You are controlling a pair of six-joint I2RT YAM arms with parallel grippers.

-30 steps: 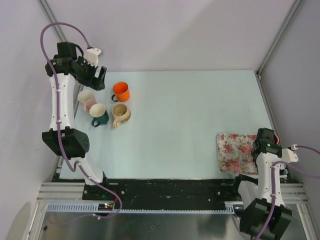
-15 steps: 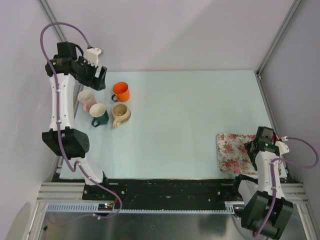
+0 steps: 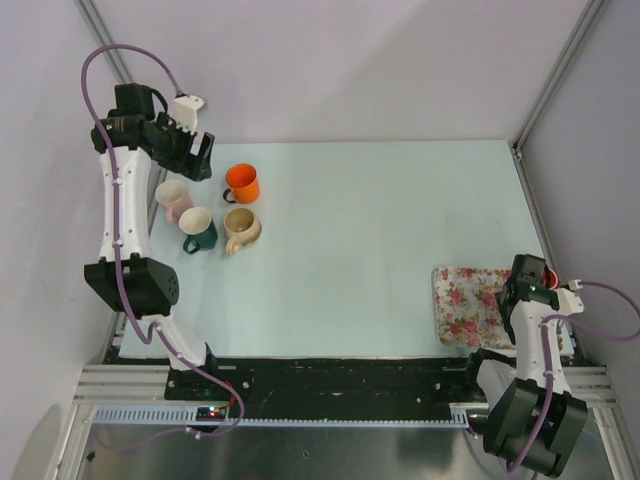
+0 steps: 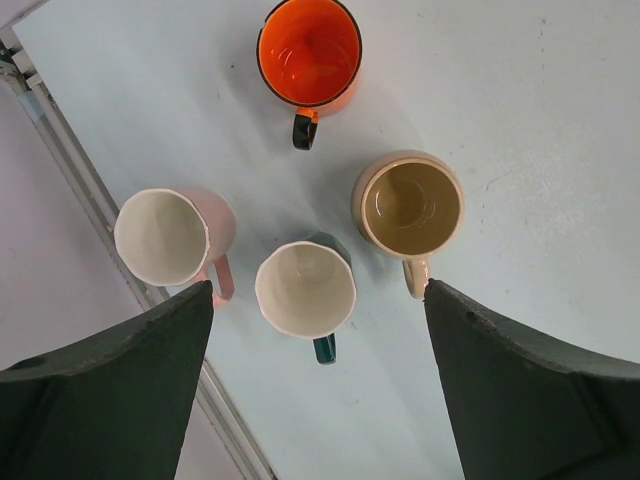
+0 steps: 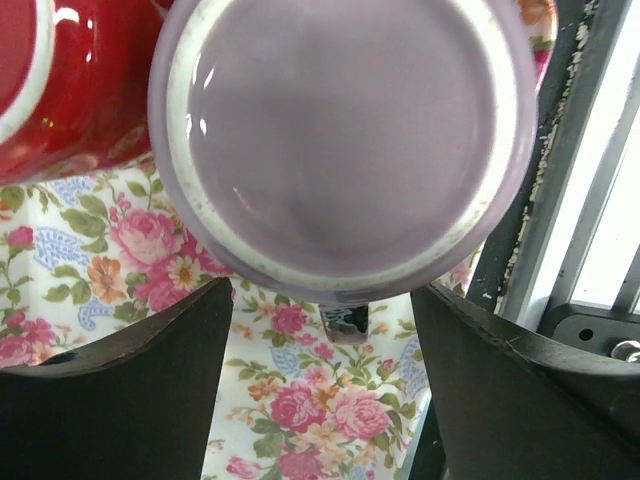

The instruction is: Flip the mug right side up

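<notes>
A lilac mug [image 5: 340, 140] stands upside down on the floral cloth [image 5: 330, 420], its flat base facing my right wrist camera and a dark handle [image 5: 345, 322] poking out below. A red mug [image 5: 60, 90], also base up, stands beside it at the left. My right gripper [image 5: 320, 300] is open down beside the lilac mug, its fingers [image 5: 130, 370] on either side of the mug's handle, not touching. In the top view the right gripper [image 3: 527, 283] hides both mugs except a red sliver [image 3: 545, 270]. My left gripper [image 3: 197, 158] is open and empty above four upright mugs.
Upright orange [image 4: 308, 52], beige [image 4: 408, 208], pink [image 4: 172, 236] and teal [image 4: 305, 290] mugs stand at the table's back left. The floral cloth [image 3: 465, 305] lies at the near right corner beside the metal frame rail [image 5: 560, 200] and the right wall.
My right wrist has shifted slightly over the cloth's right side, twisting its cable. The left arm and the four mugs have not moved.
</notes>
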